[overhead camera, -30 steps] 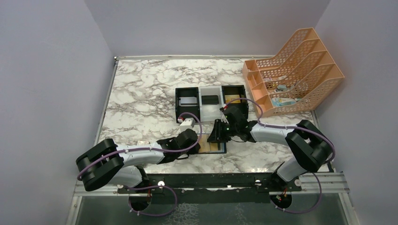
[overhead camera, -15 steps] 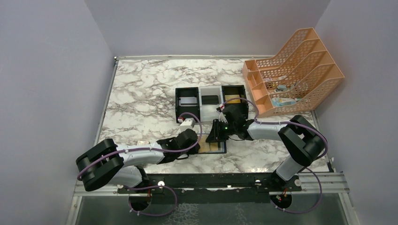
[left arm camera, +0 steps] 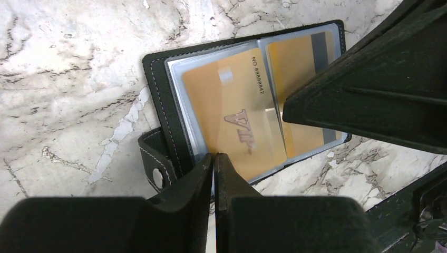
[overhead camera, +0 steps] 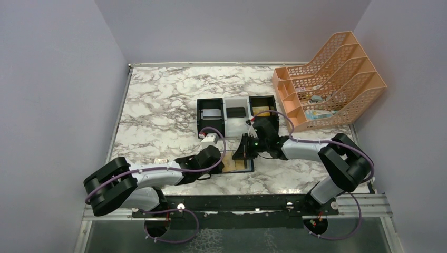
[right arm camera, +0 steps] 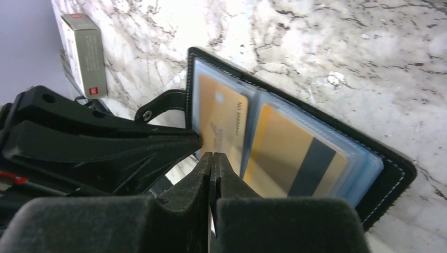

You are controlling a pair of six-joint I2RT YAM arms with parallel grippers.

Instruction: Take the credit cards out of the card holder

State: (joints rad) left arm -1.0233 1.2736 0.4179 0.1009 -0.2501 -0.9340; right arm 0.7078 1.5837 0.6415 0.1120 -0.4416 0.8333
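**A:** What is on the white, grey-veined marble table (overhead camera: 158,105)?

**B:** 2 black grippers, meeting at its near middle. The left gripper (left arm camera: 214,158) has its jaws pressed together at the holder's near edge. The right gripper (right arm camera: 212,158) is closed too, over the centre fold.

**A:** And the holder?

**B:** The flat black stitched card holder (left arm camera: 158,89) lies open with its long axis left-right. 2 gold-tan credit cards (left arm camera: 232,105) sit in its clear sleeves. Its snap tab (left arm camera: 155,158) points left.
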